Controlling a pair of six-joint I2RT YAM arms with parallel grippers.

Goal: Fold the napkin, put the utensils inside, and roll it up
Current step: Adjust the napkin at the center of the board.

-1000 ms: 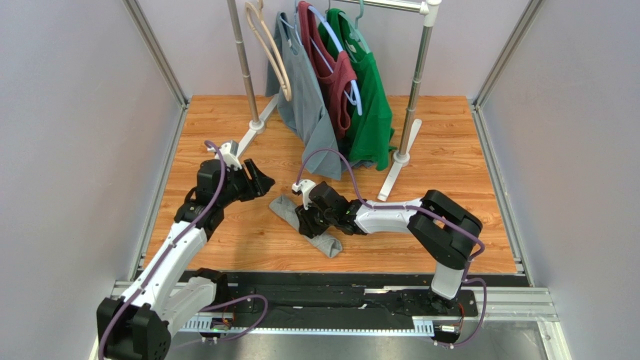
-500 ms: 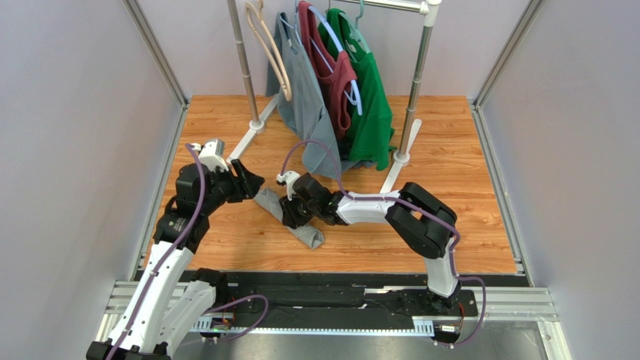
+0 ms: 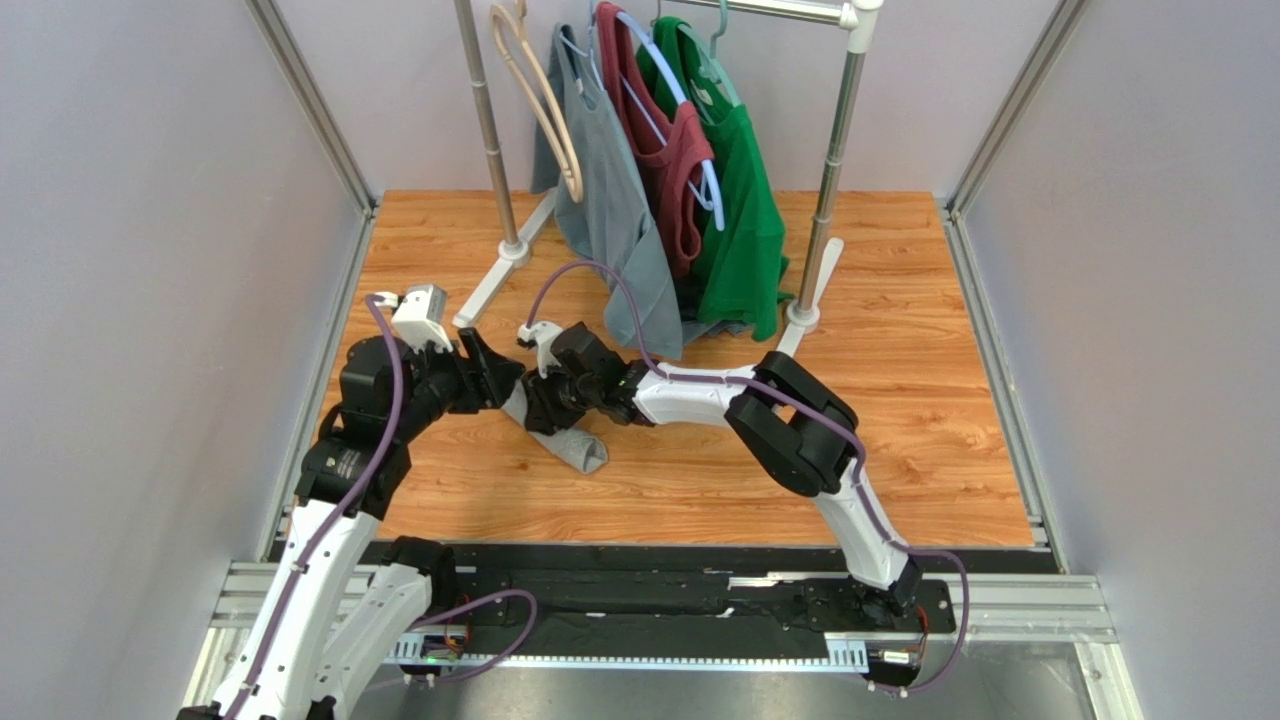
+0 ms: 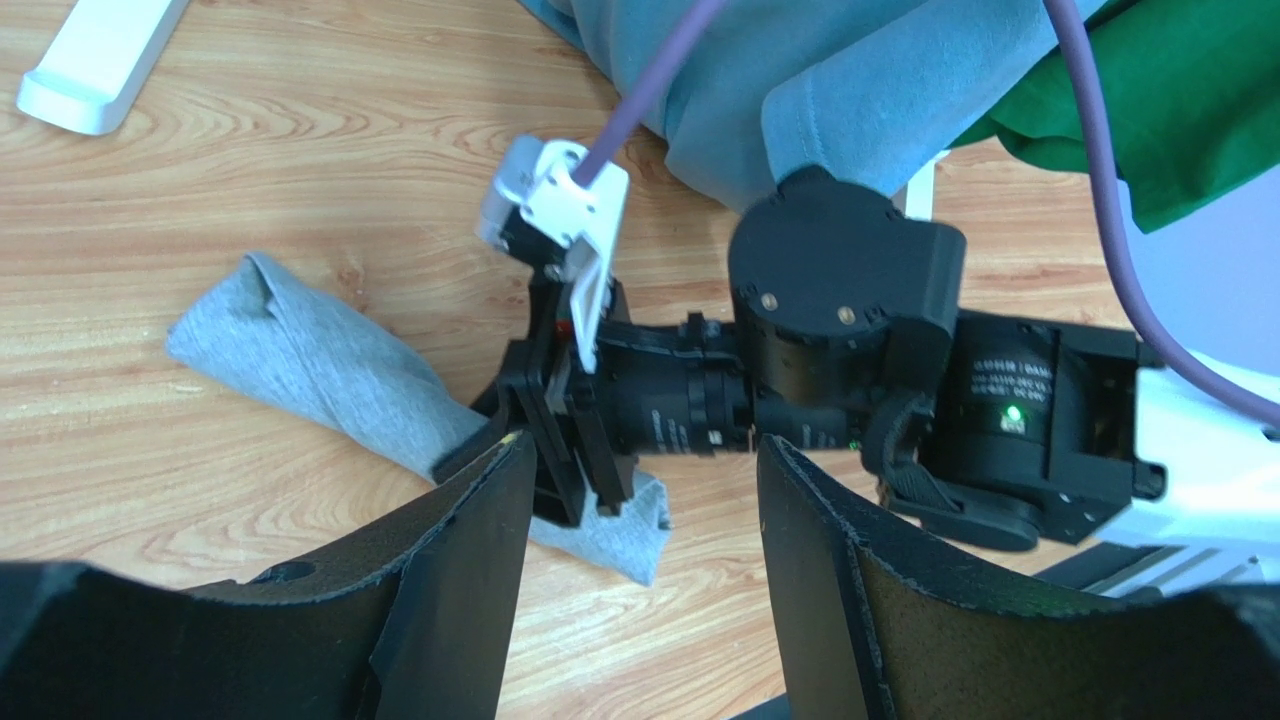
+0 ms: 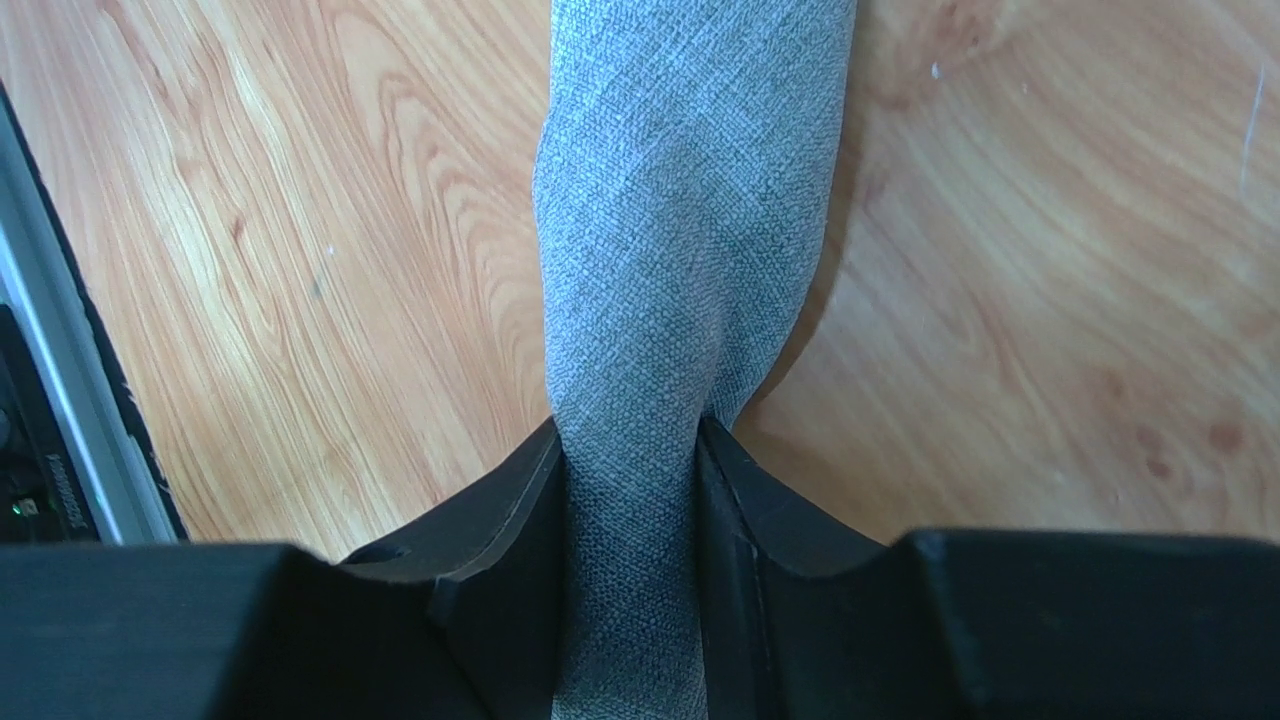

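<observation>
Pinching the rolled napkin (image 5: 684, 195) across its middle, the right gripper (image 5: 631, 450) holds it on the wooden table (image 5: 301, 225) just beside the spread, empty left gripper (image 4: 643, 450), and since only that narrow spot is clamped, a tug could unwind the loose ends.

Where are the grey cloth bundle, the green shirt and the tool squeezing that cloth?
napkin (image 5: 676, 270): right wrist view, middle of the bundled cloth.
green shirt (image 3: 747, 225): top view, its front.
right tool (image 5: 631, 473): right wrist view, midway between its fingertips, shut on the napkin.
</observation>
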